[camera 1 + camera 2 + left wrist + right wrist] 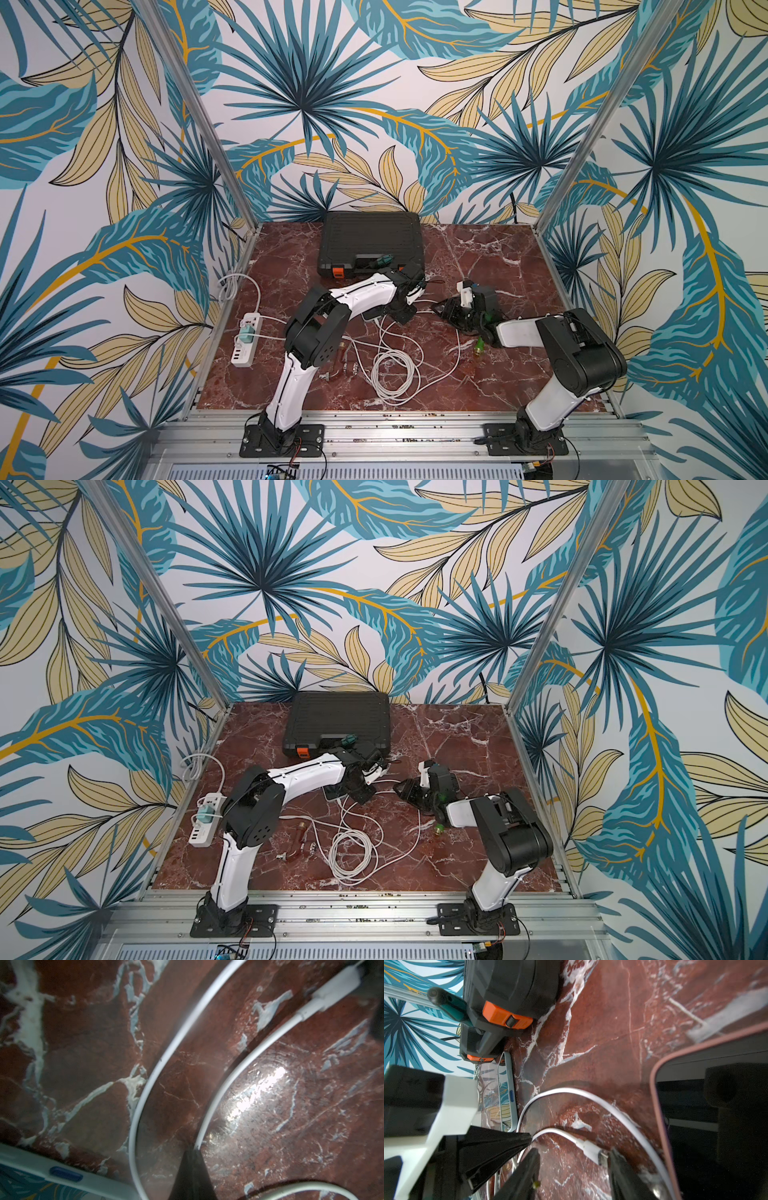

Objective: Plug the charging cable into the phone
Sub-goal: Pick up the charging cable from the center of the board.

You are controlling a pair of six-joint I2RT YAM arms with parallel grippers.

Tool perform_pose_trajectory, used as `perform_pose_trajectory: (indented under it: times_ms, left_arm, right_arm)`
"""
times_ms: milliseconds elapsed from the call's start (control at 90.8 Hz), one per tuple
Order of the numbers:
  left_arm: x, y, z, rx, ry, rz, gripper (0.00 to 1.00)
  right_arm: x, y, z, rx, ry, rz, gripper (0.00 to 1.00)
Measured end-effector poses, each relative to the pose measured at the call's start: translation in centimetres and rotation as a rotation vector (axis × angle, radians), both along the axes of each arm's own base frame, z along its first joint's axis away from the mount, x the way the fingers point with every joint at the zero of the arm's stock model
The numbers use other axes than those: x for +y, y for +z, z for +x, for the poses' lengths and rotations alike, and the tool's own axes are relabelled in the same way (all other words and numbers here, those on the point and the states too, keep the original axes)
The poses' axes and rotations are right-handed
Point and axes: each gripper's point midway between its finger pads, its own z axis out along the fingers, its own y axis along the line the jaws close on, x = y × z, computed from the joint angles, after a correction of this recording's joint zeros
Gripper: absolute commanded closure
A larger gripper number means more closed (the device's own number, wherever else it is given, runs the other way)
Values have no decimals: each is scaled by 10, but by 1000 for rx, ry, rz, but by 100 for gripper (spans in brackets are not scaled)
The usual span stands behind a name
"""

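Both arms are in over the middle of the marble table [498, 374]. The left gripper [527, 1136] is pinched tight on the charging cable [220, 1088], a little way back from its end, the jaws closed to a single black point on the white cord. From that pinch the cord arcs out to the plug [593, 1152], a white sleeve with a metal tip, lying low between the two fingers of the right gripper [574, 1151]. Those jaws stand apart, about half wide, one finger on each side of the plug. The metal tip sits just beside one of them, and I can't tell whether they touch. The phone [506, 1093] lies flat near the centre of the table, just left of the left gripper's tip and partly under that arm's wrist in both top views. Its pale edge with a blue side button faces the cable, and the plug is not yet in the phone. A dark glossy slab with a pinkish rim [654, 1088] lies close by the right gripper. At the far side sits a black case [370, 241] with orange latches, at the left edge a white power strip [246, 340], and near the front a loose coil of white cord [392, 372].
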Motion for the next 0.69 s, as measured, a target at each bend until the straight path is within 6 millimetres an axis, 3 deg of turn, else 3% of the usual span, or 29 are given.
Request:
perform_pose_trajectory:
  times_ms: [474, 562, 694]
  left_arm:
    - [0, 0, -1, 0, 0, -9, 100]
    - [0, 0, 0, 0, 0, -10, 100]
    - [0, 0, -1, 1, 0, -12, 100]
  right_arm:
    - [7, 2, 5, -6, 17, 24, 46]
    - [7, 0, 7, -5, 16, 24, 51]
    - [1, 5, 10, -31, -14, 2, 48]
